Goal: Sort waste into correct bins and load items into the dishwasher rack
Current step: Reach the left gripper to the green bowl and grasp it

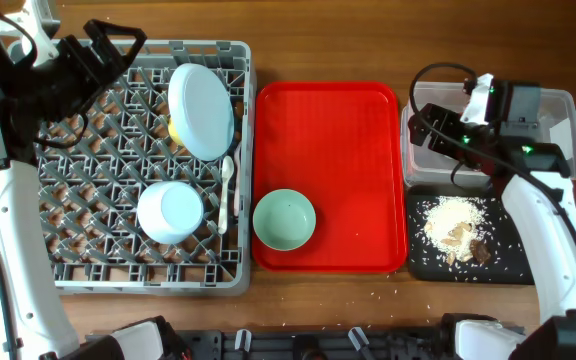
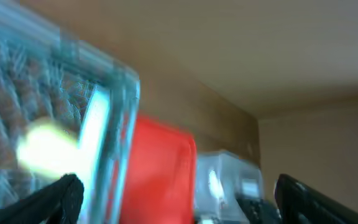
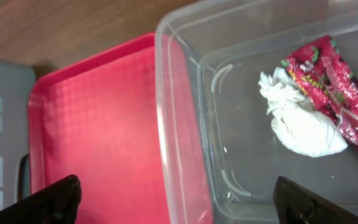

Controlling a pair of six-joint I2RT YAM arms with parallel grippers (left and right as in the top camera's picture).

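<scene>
Pale green bowl (image 1: 284, 220) is the one to watch: it sits open side up at 7 o'clock on the red tray (image 1: 348, 130), just beside the wall of the dishwasher rack (image 1: 88, 270), and it is not loaded yet.

Trouble spots, as I judge them. The white spoon (image 1: 226, 185) lies along the rack's 3 o'clock edge, right where the bowl would come over the wall, so a low carry could clip it. The light blue plate (image 1: 201, 110) stands on edge at 1 o'clock with the yellow cup (image 1: 173, 128) tucked against it, and a pale upturned dish (image 1: 170, 212) fills 5 o'clock. A sweeping arm could tip that plate. A pinch on the bowl's smooth rim could also slip.

Waste looks sorted. The napkin (image 3: 303, 124) and red wrapper (image 3: 331, 71) touch inside the clear tub (image 3: 185, 124), and the rice scraps (image 1: 456, 228) are heaped on the black tray (image 1: 513, 265) at 6 o'clock from the tub.

Poses now. The left gripper (image 2: 176, 199) hangs over the rack's 12 o'clock edge, fingers spread, nothing between them; its view is badly blurred. The right gripper (image 3: 176, 202) hovers above the tub's rim, jaws wide and empty, elbow folded back toward 5 o'clock.
</scene>
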